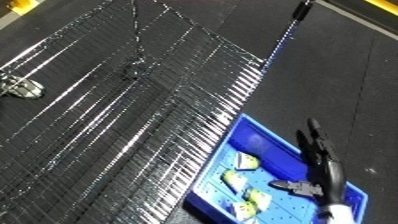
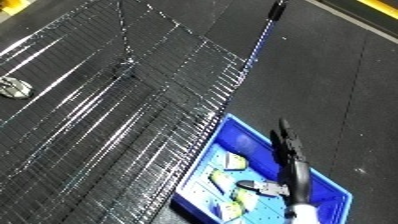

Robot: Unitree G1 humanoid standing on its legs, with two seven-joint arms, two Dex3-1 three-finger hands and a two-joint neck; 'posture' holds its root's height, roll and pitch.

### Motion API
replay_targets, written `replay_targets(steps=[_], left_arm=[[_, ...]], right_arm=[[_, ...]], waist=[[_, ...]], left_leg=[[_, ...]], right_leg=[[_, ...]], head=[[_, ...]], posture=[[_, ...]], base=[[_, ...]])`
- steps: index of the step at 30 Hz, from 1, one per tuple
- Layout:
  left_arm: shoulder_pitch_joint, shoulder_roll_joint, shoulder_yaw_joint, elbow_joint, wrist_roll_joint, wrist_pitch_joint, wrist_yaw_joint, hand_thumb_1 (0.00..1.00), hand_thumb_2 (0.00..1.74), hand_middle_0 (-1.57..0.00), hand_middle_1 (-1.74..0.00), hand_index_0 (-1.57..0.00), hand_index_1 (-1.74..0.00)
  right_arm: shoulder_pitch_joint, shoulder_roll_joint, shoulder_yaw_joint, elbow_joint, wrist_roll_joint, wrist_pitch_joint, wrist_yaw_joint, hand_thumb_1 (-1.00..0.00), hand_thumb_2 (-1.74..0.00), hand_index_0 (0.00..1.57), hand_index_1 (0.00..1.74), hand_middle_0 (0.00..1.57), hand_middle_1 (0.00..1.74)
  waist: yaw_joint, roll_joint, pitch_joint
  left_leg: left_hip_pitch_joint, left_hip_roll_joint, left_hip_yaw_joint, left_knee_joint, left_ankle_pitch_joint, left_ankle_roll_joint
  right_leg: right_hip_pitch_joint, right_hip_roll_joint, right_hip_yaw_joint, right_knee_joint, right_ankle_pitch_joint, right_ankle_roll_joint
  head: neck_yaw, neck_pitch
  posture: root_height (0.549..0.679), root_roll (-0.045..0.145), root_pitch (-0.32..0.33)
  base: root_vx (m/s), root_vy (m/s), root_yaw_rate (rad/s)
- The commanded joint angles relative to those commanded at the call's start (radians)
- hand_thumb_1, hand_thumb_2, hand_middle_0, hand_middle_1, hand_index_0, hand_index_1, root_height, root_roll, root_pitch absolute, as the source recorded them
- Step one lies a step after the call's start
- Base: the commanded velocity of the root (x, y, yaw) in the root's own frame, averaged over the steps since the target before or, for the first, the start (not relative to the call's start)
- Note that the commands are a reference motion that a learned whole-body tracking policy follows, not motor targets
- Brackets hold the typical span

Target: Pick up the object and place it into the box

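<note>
1. Camera is tilted; the floor is a dark mat, with a yellow strip [image 1: 378, 12] at the 1 o'clock corner.
2. Blue bin [image 1: 258, 135] sits at 5 o'clock, just beside the lower edge of a big black wire rack [image 1: 133, 100] that fills the left and centre.
3. Inside the bin: several pale yellow-green objects [image 1: 247, 161] lying on the bin floor, at roughly 6 o'clock of the view. What they are, I cannot tell.
4. Right hand [image 1: 318, 145] comes in from the bottom edge at 5 o'clock, over the bin's right half. Fingers are straight and point to 12 o'clock, past the bin's far rim; the hand is released, nothing in it.
5. Thumb [image 2: 258, 187] sticks out to 9 o'clock, close to the objects in the bin; contact with them can't be judged.
6. Left hand isn't visible in either eye view.
7. A small shiny thing shows at 9 o'clock through the rack's left edge.
8. A thin dark rod [image 1: 298, 17] runs from the rack's far corner toward 1 o'clock.
</note>
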Motion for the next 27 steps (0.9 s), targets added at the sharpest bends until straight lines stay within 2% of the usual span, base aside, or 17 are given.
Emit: replay_targets(steps=[6,9,14,15,20,22,27], left_arm=[[0.006,-0.003,-0.002,-0.001,-0.001,0.005,0.005,1.0,1.74,-1.57,-1.74,-1.57,-1.74],[0.003,-0.004,-0.006,0.005,0.004,0.008,0.005,1.0,1.74,-1.57,-1.74,-1.57,-1.74],[0.005,-0.005,-0.005,0.012,0.008,0.018,0.005,1.0,1.74,-1.57,-1.74,-1.57,-1.74],[0.005,-0.005,-0.004,0.012,0.01,0.026,0.008,1.0,1.74,-1.57,-1.74,-1.57,-1.74],[0.001,-0.003,-0.004,0.017,0.017,0.037,0.007,1.0,1.74,-1.57,-1.74,-1.57,-1.74],[-0.005,-0.001,-0.005,0.023,0.023,0.042,0.003,1.0,1.74,-1.57,-1.74,-1.57,-1.74],[-0.013,0.004,-0.001,0.033,0.024,0.053,0.006,1.0,1.74,-1.57,-1.74,-1.57,-1.74]], right_arm=[[-0.018,0.018,0.051,-0.045,-0.022,0.038,0.045,0.0,0.0,0.0,0.0,0.0,0.0],[-0.037,0.027,0.082,-0.063,-0.036,0.055,0.063,0.0,0.0,0.0,0.0,0.0,0.0],[-0.057,0.034,0.106,-0.074,-0.051,0.069,0.093,0.0,0.0,0.0,0.0,0.0,0.0],[-0.068,0.038,0.12,-0.082,-0.061,0.079,0.108,0.0,0.0,0.0,0.0,0.0,0.0],[-0.098,0.047,0.157,-0.1,-0.074,0.104,0.119,0.0,0.0,0.0,0.0,0.0,0.0],[-0.122,0.055,0.185,-0.1,-0.072,0.122,0.123,0.0,0.0,0.0,0.0,0.0,0.0],[-0.152,0.066,0.207,-0.085,-0.058,0.153,0.137,0.0,0.0,0.0,0.0,0.0,0.0]], waist=[[0.028,-0.016,-0.005],[0.054,-0.031,-0.011],[0.082,-0.046,-0.017],[0.096,-0.052,-0.019],[0.128,-0.066,-0.02],[0.153,-0.077,-0.018],[0.179,-0.091,-0.013]], left_leg=[[-0.002,-0.003,-0.014,-0.003,0.007,-0.0013],[-0.002,-0.004,-0.029,-0.002,0.011,-0.003],[0.0,-0.003,-0.046,-0.001,0.015,-0.0056],[-0.001,-0.003,-0.054,-0.002,0.02,-0.0069],[-0.01,-0.004,-0.073,-0.003,0.031,-0.0095],[-0.016,-0.005,-0.089,-0.001,0.039,-0.0112],[-0.029,-0.001,-0.107,0.013,0.048,-0.0135]], right_leg=[[0.012,0.002,-0.012,0.002,-0.003,-0.0059],[0.029,0.0029,-0.023,0.002,-0.005,-0.0102],[0.05,0.0002,-0.038,-0.003,-0.005,-0.0132],[0.057,-0.0013,-0.047,-0.006,-0.004,-0.0148],[0.068,0.0003,-0.06,-0.011,-0.002,-0.02],[0.078,0.0037,-0.071,-0.011,-0.002,-0.0246],[0.087,0.0088,-0.084,0.001,-0.004,-0.0314]], head=[[-0.062,-0.051],[-0.107,-0.073],[-0.158,-0.075],[-0.189,-0.082],[-0.25,-0.09],[-0.287,-0.109],[-0.335,-0.149]], posture=[[0.667,0.08,-0.04],[0.667,0.077,-0.05],[0.668,0.074,-0.061],[0.669,0.074,-0.064],[0.669,0.07,-0.068],[0.669,0.067,-0.074],[0.669,0.062,-0.086]], base=[[-0.005,-0.019,0.1],[0.011,-0.048,0.137],[0.035,-0.062,0.145],[0.015,-0.057,0.144],[0.009,-0.069,0.151],[0.025,-0.075,0.174],[0.044,-0.065,0.169]])
